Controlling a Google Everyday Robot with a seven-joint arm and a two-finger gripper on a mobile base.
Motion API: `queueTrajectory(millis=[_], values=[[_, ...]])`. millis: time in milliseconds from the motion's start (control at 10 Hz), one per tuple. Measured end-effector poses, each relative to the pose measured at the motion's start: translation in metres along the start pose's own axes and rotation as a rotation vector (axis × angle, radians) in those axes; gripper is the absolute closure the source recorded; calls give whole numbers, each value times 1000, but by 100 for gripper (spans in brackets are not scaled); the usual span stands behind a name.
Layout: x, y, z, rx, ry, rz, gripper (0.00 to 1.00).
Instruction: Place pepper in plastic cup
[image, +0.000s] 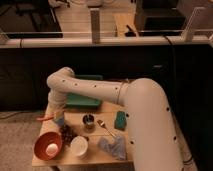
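The white arm (100, 92) folds down from its elbow at the table's (107, 157) 10 o'clock corner, and the gripper (56, 115) hangs low there, mostly hidden behind the forearm, so whether its jaws are open or closed cannot be told. The pepper (46, 119), slim, tapered and orange-red, juts out level toward 9 o'clock from the gripper, apparently carried there. The cup (60, 121), a pale blue translucent tumbler, stands just under the gripper at the table's left edge, which probably explains the low reach: the pepper likely must tip over the rim. At 7 o'clock sits a smooth orange bowl (47, 146) holding a pale round thing; beside it stands a white cup (79, 146), with a shiny metal cup (88, 120) near the centre.
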Motion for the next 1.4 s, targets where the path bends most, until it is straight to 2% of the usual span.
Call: queueTrajectory(millis=[200, 400, 600, 900, 1400], values=[[12, 8, -5, 1, 24, 33, 86], [18, 12, -10, 3, 36, 52, 76], [19, 15, -14, -1, 45, 59, 51], [2, 5, -13, -6, 47, 34, 24], [-22, -8, -9, -27, 41, -18, 22]])
